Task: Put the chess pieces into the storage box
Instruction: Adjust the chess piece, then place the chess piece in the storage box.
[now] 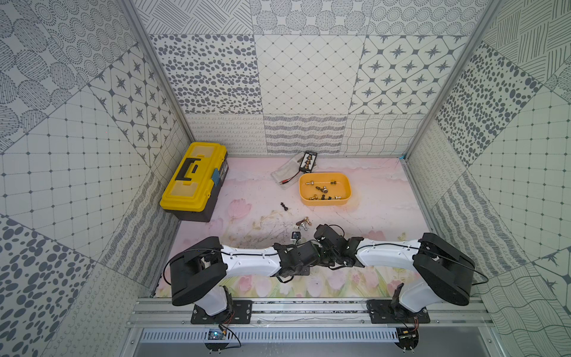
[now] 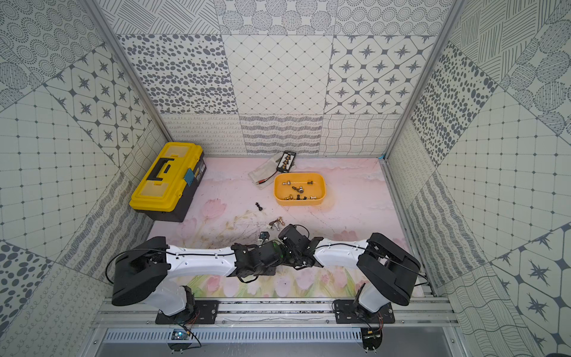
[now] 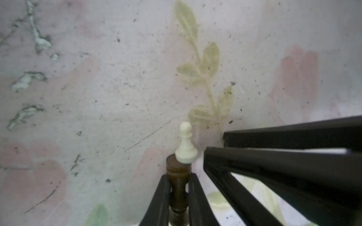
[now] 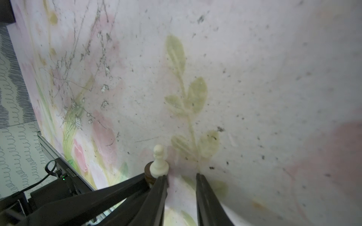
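Patterned grey-and-white walls enclose a bench [image 1: 386, 210] covered in a pink floral mat. Two white-and-black arms reach in from the near edge and meet near its middle. In the left wrist view, the left end effector [image 3: 179, 175] is clamped on a dark brown chess piece [image 3: 177, 165]. A white pawn [image 3: 185, 144] touches that piece's round base. The right end effector [image 4: 181, 175] has its fingers apart over bare mat, one fingertip just beside the pawn.

Further back, a small cluster of brass and silver pieces [image 1: 304, 223] lies on the bench, then a lone black piece [image 1: 283, 206]. Beyond them, the yellow-orange storage box [image 1: 341, 189] holds several chess pieces [image 1: 319, 189]. At the far edge sits a black case [image 1: 308, 161]. A yellow toolbox [image 1: 193, 176] stands toward the far left corner.
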